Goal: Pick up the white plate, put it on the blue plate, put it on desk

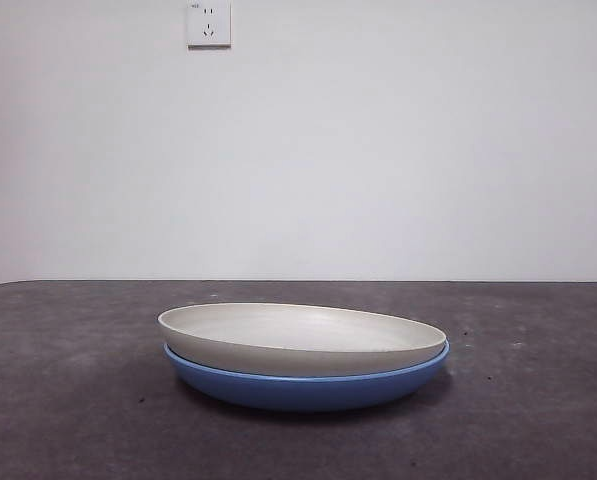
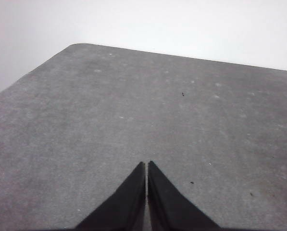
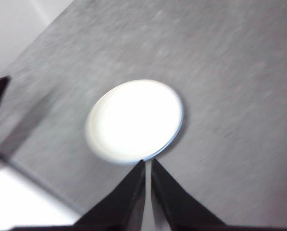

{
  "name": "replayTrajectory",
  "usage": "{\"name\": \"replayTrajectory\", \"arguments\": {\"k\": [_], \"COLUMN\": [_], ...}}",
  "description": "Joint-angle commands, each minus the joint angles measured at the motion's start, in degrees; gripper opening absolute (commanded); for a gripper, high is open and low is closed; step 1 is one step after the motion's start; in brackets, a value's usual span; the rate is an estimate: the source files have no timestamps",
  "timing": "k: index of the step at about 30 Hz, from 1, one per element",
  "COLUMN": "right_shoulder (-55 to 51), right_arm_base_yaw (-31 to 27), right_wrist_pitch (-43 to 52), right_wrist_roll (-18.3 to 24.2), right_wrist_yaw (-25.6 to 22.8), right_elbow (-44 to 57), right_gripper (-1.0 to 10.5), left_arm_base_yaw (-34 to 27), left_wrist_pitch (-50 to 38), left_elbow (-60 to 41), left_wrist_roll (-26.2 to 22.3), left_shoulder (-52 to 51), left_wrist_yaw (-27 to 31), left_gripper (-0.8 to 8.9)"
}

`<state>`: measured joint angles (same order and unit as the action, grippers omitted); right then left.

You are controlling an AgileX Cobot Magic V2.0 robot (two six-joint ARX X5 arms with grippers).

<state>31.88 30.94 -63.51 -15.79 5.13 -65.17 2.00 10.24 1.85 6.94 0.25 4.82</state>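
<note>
**White plate nested on blue plate; both my grippers clear and closed**

The desk (image 1: 68, 400) is the biggest thing in view: dark grey-brown, matte, with pale specks. It fills both of my wrist views out to its far edges.

The blue plate (image 1: 308, 388) sits flat on the desk. Only its glossy outer wall and rim show in the front view. In my right wrist view it shows as a thin bluish sliver along one edge of the stack.

The white plate (image 1: 298, 338) rests inside the blue plate, slightly tilted, with one rim riding higher than the other. Faint concentric rings show in its bowl.

My right gripper (image 3: 147, 163) hangs above the desk, apart from the stack. The white plate lies just beyond my fingertips, overexposed and blurred. The jaws are pressed together on nothing.

My left gripper (image 2: 146, 166) is over bare desk, with neither plate ahead of it. Its jaws also meet, empty.
</note>
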Motion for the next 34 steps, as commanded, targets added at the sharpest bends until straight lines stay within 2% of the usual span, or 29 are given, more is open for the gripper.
{"name": "replayTrajectory", "arguments": {"k": [1,4,7,10,14,18,23,34], "right_shoulder": [-2.03,-6.67,-12.50,-17.59,-23.69,-26.36,-28.04,-31.67], "right_arm_base_yaw": [-5.53,-14.21,-21.94,-27.32,-33.05,-35.50,-35.85,-33.62], "right_wrist_pitch": [6.93,15.72,23.50,29.11,36.61,43.76,50.84,52.04], "right_wrist_roll": [8.50,9.44,12.07,14.75,14.75,14.80,14.75,13.81], "right_wrist_yaw": [-4.07,-3.61,-6.32,-8.15,-8.20,-8.17,-8.20,-8.07], "right_elbow": [2.56,9.01,17.97,26.64,37.90,46.25,54.95,64.06], "right_gripper": [0.2,0.2,0.2,0.2,0.2,0.2,0.2,0.2], "left_arm_base_yaw": [0.00,0.00,0.00,0.00,0.00,0.00,0.00,-0.02], "left_wrist_pitch": [0.42,0.42,0.44,0.44,0.44,0.44,0.44,0.44], "left_elbow": [-1.18,-1.18,-1.18,-1.18,-1.18,-1.18,-1.18,-1.18], "left_wrist_roll": [-0.44,-0.44,-0.42,-0.44,-0.42,-0.44,-0.42,-0.42], "left_shoulder": [-0.07,-0.07,-0.07,-0.07,-0.07,-0.07,-0.07,-0.07], "left_wrist_yaw": [0.33,0.33,0.28,0.31,0.28,0.28,0.28,0.28], "left_gripper": [0.09,0.09,0.09,0.09,0.09,0.09,0.09,0.09]}}
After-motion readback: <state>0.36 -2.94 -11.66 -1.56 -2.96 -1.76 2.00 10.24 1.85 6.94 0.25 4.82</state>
